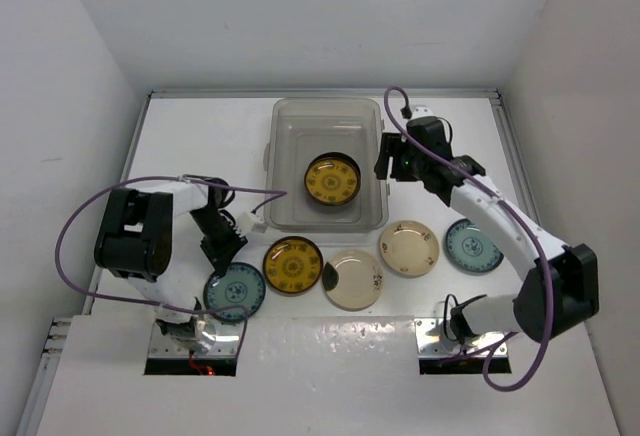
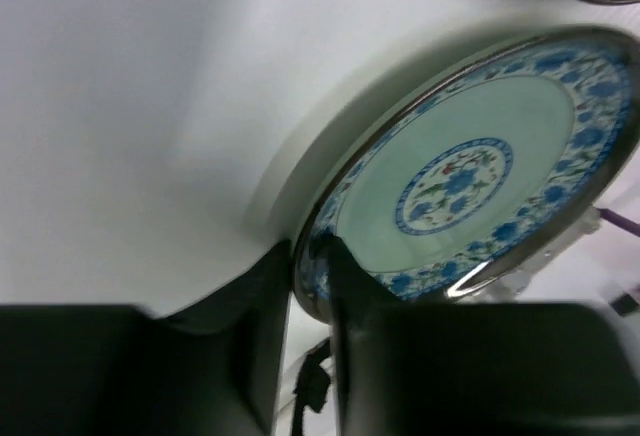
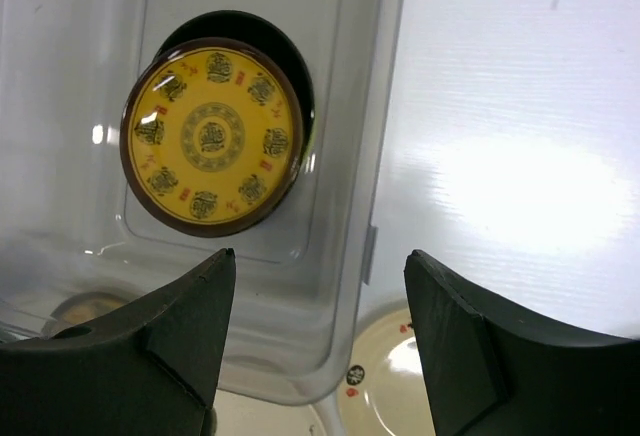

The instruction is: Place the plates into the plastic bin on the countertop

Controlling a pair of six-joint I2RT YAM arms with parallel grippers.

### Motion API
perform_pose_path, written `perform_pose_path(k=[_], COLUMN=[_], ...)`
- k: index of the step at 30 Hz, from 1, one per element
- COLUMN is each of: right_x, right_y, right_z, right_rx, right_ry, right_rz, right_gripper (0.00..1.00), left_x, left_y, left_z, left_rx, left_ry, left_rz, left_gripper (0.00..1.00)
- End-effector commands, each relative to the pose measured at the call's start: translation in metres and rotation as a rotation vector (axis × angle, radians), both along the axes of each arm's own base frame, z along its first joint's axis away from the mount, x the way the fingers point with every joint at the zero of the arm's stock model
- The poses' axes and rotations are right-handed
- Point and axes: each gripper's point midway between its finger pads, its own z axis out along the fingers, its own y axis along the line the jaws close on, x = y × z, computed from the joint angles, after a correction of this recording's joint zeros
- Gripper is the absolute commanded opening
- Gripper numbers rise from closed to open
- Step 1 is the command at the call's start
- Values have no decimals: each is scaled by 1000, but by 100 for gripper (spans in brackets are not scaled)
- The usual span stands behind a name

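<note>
Plastic bin point(image 1: 320, 121), toward the far edge of the counter: clear greyish plastic, smooth, glossy glints on its walls.
Amber plate point(image 3: 212, 136), inside it: high-gloss face, dark shiny rim.
Blue-teal plate point(image 2: 470, 176), toward the near-left corner: glazed, glossy, bright highlight along the rim.
Countertop point(image 1: 200, 136): white, smooth, soft sheen.
Brackets point(image 1: 430, 328), near edge: bare bright metal.
Right gripper point(image 3: 318, 266): matt black fingers.

Top view down on countertop point(image 1: 200, 136), left wrist close to blue plate point(image 2: 470, 176), right wrist above bin point(image 3: 340, 256)

The left fingers point(image 2: 255, 306) partly hide the teal plate point(image 2: 470, 171), and the amber plate point(image 3: 212, 136) hides most of a black plate point(image 3: 280, 41).
</note>
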Motion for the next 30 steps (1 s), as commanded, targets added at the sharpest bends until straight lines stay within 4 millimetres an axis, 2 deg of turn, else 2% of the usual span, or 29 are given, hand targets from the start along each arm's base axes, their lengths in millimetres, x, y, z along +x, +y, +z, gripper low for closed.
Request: perform_pose_path(k=[1,2,4,6,8,9,10,13,14,15,16,18,19,20,25,28,30], right_x=[-1,-3,-10,-19,-29,-33,-38,-55,-59,-63,-69,-76,-79,-85,-94,-95,-93], right_y=[-16,-20,-28,-36,-44,-50,-52,-67,-68,-76,-82,-84,-80,-86,-95,-100,-104], right_z=[18,15,20,24,16,20,25,7,4,2,-10,-17,-17,-26,-36,-42,-42], right_rx=[14,15,22,27,40,54,66,86,96,116,139,156,181,186,190,182,185], right_ry=[-73,-67,-74,-85,-74,-89,-106,-62,-50,-35,0,15,20,39,40,52,58], right_rz=[-67,-83,-104,-127,-159,-180,-183,-218,-217,-249,-273,-277,-262,-283,-315,-331,-354], right_gripper=[68,68,68,68,68,68,68,68,68,68,68,68,68,68,68,68,68], left_x=[0,3,19,30,54,61,81,100,116,122,138,153,167,174,208,220,230], left_y=[-15,-16,-14,-8,3,9,14,27,33,37,41,44,43,44,51,50,48], left_z=[-31,-32,-26,-22,-12,-8,-1,6,14,16,27,32,40,46,84,113,142], left_rx=[-46,-45,-43,-31,-23,-10,-4,-14,-31,-28,-61,-93,-125,-137,-214,-238,-276], left_ry=[2,-6,-37,-56,-110,-126,-171,-174,-208,-210,-250,-262,-279,-294,-379,-454,-524], left_rz=[-11,-1,56,85,133,138,150,224,271,312,355,414,458,487,615,629,623], left_gripper=[23,10,0,0,0,0,0,0,0,0,0,0,0,0,0,0,0])
